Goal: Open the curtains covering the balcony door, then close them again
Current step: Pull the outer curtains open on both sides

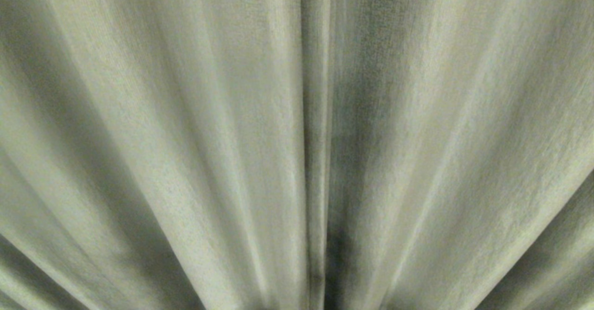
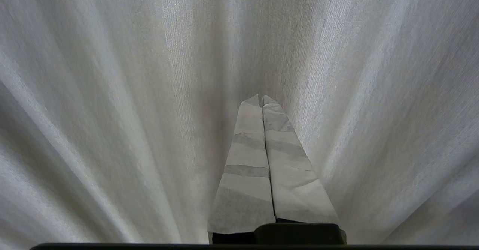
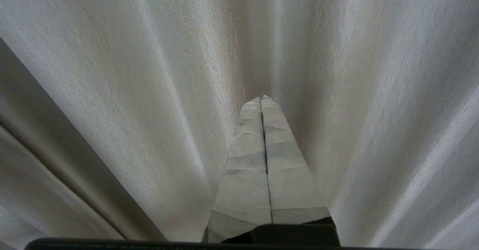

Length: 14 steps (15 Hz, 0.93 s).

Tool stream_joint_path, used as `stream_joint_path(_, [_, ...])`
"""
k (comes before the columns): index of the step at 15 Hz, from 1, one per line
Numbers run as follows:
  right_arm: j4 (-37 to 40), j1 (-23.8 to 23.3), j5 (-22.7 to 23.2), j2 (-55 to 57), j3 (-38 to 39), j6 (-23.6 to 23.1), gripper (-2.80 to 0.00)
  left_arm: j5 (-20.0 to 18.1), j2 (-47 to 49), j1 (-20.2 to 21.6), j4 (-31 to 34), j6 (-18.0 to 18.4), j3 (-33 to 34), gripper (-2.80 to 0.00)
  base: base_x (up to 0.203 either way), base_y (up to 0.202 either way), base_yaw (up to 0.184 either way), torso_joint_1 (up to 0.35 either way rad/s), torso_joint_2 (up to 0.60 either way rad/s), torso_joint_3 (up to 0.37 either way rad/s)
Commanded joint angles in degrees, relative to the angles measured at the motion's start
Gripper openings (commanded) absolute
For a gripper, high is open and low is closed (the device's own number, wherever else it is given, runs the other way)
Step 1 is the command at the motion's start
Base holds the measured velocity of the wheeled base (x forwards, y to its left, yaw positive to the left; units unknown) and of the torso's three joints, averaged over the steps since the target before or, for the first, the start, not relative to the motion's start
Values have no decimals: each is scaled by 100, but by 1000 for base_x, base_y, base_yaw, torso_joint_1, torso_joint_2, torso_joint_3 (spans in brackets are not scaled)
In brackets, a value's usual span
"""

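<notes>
Head view is filled edge to edge by the curtains [image 1: 185,138], their grey-green pleats drawn together and meeting at a dark vertical fold in the middle, with neither arm in sight. Left wrist view alone shows the left gripper [image 2: 261,97], its pale taped fingers [image 2: 249,149] pressed together with nothing between them, tips pointing into the pleated cloth; right wrist view shows the right gripper [image 3: 261,98] likewise closed and empty, facing the cloth
</notes>
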Motion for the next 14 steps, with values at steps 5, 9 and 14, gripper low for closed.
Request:
stream_joint_path(5, [-2, 0, -2, 0, 0, 3, -280, -2, -2, -1, 0, -3, 0, -280, 0, 0, 0, 0, 0, 0])
stream_joint_path(9, [-2, 0, -2, 0, 0, 12, -280, -2, -2, 6, 0, -3, 0, -280, 0, 0, 0, 0, 0, 0])
stream_joint_path(14, [5, 0, 16, 0, 0, -92, -280, -2, -2, -1, 0, -3, 0, -280, 0, 0, 0, 0, 0, 0])
